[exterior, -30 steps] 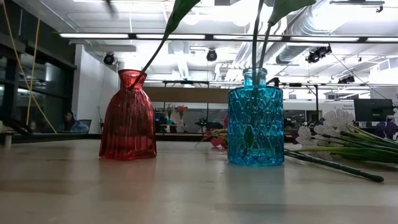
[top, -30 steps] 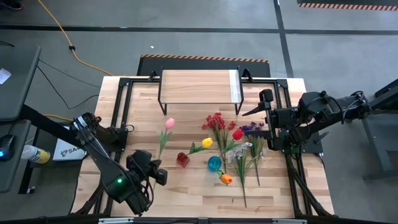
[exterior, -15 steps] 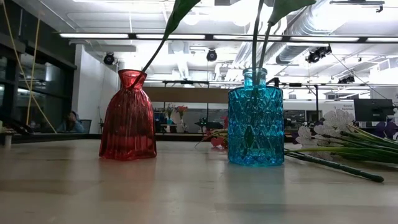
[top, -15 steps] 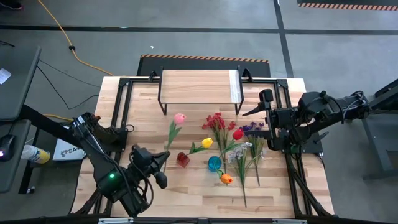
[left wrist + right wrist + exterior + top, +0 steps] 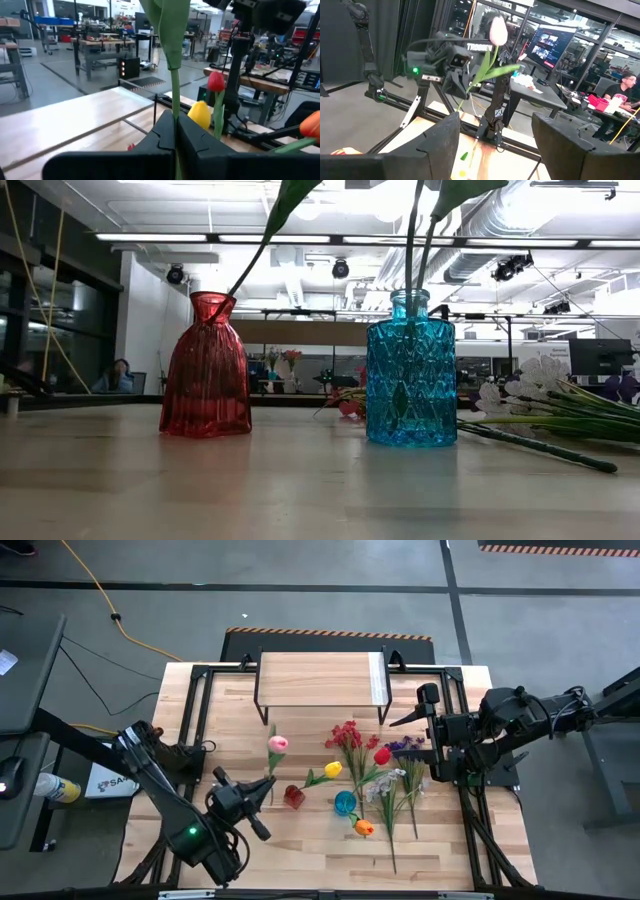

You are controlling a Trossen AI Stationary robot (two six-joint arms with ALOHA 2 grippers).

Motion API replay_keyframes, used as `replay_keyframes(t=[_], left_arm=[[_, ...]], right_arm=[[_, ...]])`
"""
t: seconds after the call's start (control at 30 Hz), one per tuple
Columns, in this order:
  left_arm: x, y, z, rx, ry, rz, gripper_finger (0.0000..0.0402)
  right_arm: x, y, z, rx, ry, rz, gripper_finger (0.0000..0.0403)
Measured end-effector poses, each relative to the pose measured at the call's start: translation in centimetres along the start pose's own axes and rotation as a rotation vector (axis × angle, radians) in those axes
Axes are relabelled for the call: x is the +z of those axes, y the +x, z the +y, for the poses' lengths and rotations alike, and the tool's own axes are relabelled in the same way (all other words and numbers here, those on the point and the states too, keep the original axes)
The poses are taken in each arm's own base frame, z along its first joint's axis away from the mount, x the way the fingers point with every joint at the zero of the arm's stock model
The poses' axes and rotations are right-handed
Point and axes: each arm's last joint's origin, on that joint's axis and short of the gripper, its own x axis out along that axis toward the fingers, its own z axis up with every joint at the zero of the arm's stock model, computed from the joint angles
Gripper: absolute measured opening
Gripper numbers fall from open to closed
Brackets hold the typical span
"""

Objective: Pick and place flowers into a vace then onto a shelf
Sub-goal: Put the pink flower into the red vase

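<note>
While two vases (image 5: 206, 366) stand, one tulip (image 5: 277, 743) is lifted.

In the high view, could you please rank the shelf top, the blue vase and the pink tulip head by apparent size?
1. Shelf top, by far.
2. Blue vase.
3. Pink tulip head, close to the vase; being lifted toward the camera may enlarge it.

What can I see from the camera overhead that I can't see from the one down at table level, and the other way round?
Only the overhead view shows both arms: the left end effector shut on a pink tulip, the right end effector waiting open at the table's right side, and the whole shelf. Only the table-level view shows the vases' sides, ribbed red and patterned blue, plus the room behind. Both show the two vases and loose flowers lying on the table.
</note>
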Motion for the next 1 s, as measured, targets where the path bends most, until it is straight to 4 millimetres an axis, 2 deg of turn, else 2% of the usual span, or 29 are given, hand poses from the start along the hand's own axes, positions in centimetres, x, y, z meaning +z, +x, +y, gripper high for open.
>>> replay_keyframes(t=[0.23,0.63,1.0], left_arm=[[-2.6,1.4,0.4,0.044,-0.035,-0.009,0.0032],[-4.3,4.4,1.0,0.143,-0.078,-0.027,0.0032],[-6.4,4.8,1.2,0.155,-0.116,-0.030,0.0032]], right_arm=[[0.0,0.0,0.0,0.000,0.000,-0.001,0.0239],[0.0,0.0,0.0,-0.001,-0.001,-0.001,0.0239],[0.0,0.0,0.0,-0.001,-0.003,-0.001,0.0239]])
